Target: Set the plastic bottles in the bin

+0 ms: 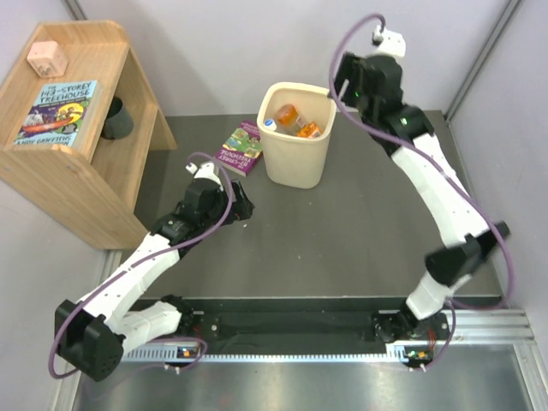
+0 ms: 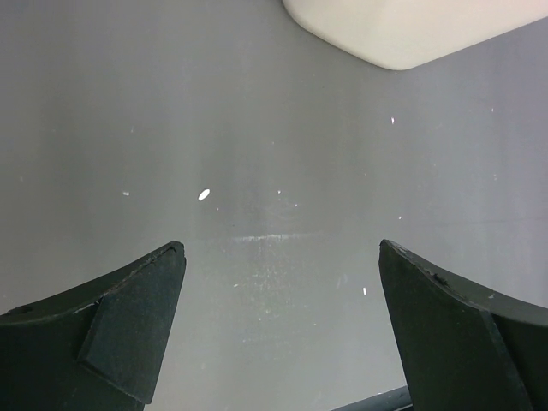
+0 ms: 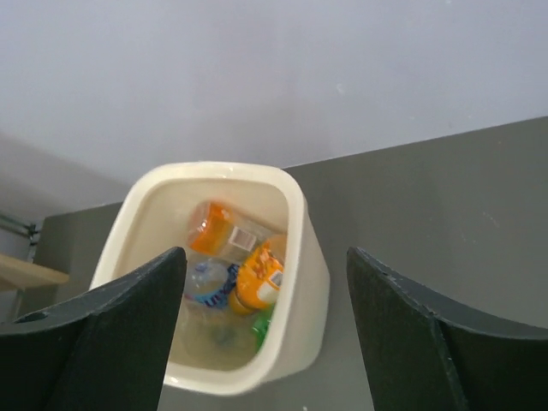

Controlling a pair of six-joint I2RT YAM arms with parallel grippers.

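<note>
- Plastic bottles (image 3: pixel 221 229) lay inside the cream bin (image 1: pixel 295 167) by the far edge; probably all four, task done.
- Left gripper (image 2: pixel 282 257) and right gripper (image 3: pixel 265 254) gaped apart, holding nothing.

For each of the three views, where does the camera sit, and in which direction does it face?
Top external: above and behind the arms, looking down at the table; the left arm and right arm show from their bases up.
Left wrist: on the left arm, facing the table top; the open left claw shows, with a corner of the bin beyond.
Right wrist: on the right arm, raised near the bin, looking down at the plastic bottles inside; the open right claw shows.
Shared: top and right wrist views both show the bottles in the bin.
</note>
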